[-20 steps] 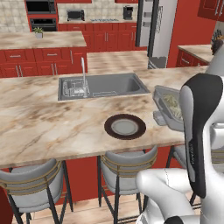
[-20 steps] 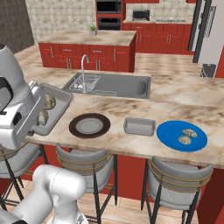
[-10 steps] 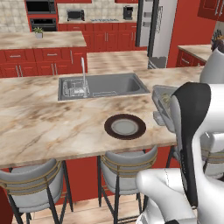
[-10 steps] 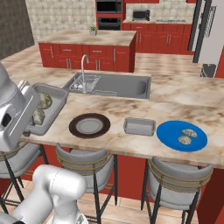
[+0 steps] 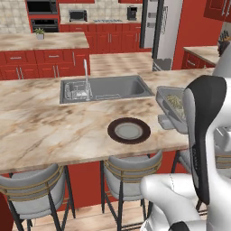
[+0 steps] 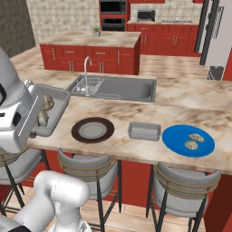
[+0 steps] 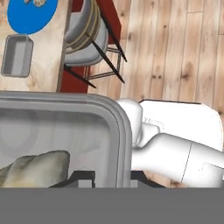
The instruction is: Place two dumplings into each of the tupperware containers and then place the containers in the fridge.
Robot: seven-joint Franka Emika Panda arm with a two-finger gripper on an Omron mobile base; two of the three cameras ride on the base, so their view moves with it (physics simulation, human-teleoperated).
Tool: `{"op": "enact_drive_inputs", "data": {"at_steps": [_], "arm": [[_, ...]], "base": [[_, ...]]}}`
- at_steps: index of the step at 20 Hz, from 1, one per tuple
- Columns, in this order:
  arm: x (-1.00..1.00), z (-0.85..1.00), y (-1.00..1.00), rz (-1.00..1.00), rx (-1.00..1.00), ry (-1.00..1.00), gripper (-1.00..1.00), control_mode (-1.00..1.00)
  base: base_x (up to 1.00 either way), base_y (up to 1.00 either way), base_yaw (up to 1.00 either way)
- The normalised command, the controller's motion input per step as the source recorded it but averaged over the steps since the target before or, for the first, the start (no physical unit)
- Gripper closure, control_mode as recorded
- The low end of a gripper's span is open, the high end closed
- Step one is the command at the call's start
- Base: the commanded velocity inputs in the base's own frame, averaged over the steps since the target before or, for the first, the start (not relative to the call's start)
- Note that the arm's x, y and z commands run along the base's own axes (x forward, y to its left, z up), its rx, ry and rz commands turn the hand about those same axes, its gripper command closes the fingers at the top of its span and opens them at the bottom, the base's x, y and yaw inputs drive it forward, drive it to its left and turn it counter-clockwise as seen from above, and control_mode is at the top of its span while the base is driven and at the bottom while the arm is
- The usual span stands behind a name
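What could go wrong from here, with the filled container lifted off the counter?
The end effector grips the tupperware container by one rim only, so it may tilt or slip. It looks tipped in the right base view, so the dumplings could slide out. The second container is still empty, with two dumplings left on the blue plate.

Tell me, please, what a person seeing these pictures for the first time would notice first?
Most striking is the grey tupperware container lifted off the counter at the robot's gripper, tilted, with dumplings inside. On the marble counter lie a dark-brown plate, a second container, empty, and a blue plate with two dumplings.
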Motion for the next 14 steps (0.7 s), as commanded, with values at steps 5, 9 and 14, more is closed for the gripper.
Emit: {"op": "enact_drive_inputs", "data": {"at_steps": [5, 9, 14], "arm": [[0.02, 0.00, -0.03, 0.04, 0.00, 0.01, 1.00, 1.00], [0.00, 0.00, 0.00, 0.00, 0.00, 0.00, 1.00, 1.00], [0.00, 0.00, 0.00, 0.00, 0.00, 0.00, 1.00, 1.00]], "base": [[-0.09, 0.08, 0.01], [-0.46, 0.96, 0.06], [-0.33, 1.00, 0.04]]}}
